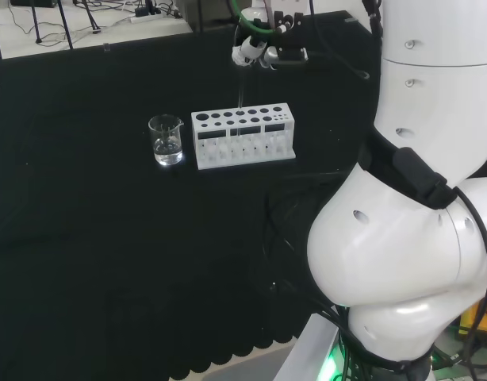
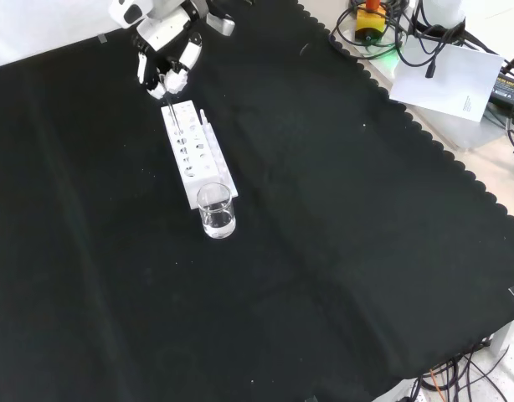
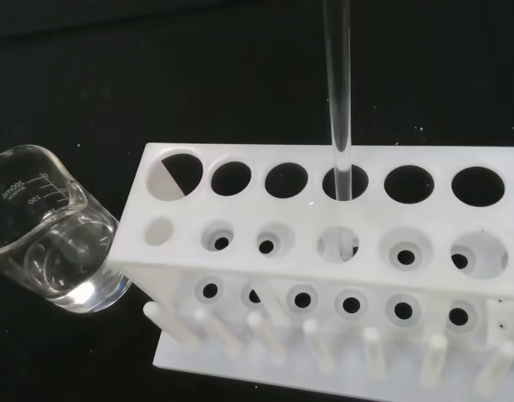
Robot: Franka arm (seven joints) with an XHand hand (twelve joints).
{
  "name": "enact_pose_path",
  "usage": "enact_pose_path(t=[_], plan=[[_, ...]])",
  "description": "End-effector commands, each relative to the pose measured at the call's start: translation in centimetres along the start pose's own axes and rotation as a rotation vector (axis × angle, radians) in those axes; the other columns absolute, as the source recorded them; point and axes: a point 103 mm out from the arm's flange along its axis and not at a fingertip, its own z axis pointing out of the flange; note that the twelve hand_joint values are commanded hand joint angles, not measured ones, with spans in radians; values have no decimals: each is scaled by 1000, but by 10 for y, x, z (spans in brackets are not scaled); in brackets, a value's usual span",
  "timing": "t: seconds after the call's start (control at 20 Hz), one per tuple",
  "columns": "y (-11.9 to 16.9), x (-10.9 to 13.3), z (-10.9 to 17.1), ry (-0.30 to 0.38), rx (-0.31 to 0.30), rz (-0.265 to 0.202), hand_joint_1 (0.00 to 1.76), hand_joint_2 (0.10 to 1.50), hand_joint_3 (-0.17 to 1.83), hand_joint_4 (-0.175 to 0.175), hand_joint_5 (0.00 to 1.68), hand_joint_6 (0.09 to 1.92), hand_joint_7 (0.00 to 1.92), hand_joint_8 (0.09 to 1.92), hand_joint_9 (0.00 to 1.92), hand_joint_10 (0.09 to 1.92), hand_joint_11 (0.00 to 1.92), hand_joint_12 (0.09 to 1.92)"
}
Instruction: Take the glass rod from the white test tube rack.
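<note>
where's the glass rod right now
The glass rod is held upright in the robot hand, its lower end in a back-row hole of the white test tube rack. In the front view the robot hand is right above it, and the beaker sits at the rack's near end.

A small clear glass beaker [image 1: 166, 140] with a pouring lip stands upright on the black cloth [image 1: 109, 238] and holds what looks like clear liquid low down. Printed graduations show on its wall in the wrist view [image 3: 48, 230]. A white sheet of paper [image 2: 449, 79] lies off the cloth's scalloped edge, among dark cables [image 2: 424, 38].
</note>
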Motion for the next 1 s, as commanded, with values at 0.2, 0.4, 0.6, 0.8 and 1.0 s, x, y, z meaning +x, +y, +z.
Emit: enact_pose_path(t=[0.2, 0.4, 0.6, 0.8, 1.0], plan=[[-4, 14, -6, -53, -61, 6, 1296, 1100, -173, -175, 1204, 440, 1247, 870, 1498, 946, 1581, 499], [-8, 16, -13, -46, -103, -3, 1369, 1083, -70, -175, 1113, 471, 1070, 986, 1248, 1064, 1565, 523], [-12, 18, -22, -42, -116, 8, 1394, 1091, -2, -175, 941, 737, 933, 1130, 1122, 1119, 1555, 568], [-21, 21, -42, -45, -109, 29, 1332, 1059, -161, -175, 1300, 266, 1304, 729, 1517, 862, 1627, 493], [-34, 24, -59, -48, -133, 30, 1328, 1051, -175, -175, 1392, 91, 1347, 678, 1580, 794, 1660, 442]])
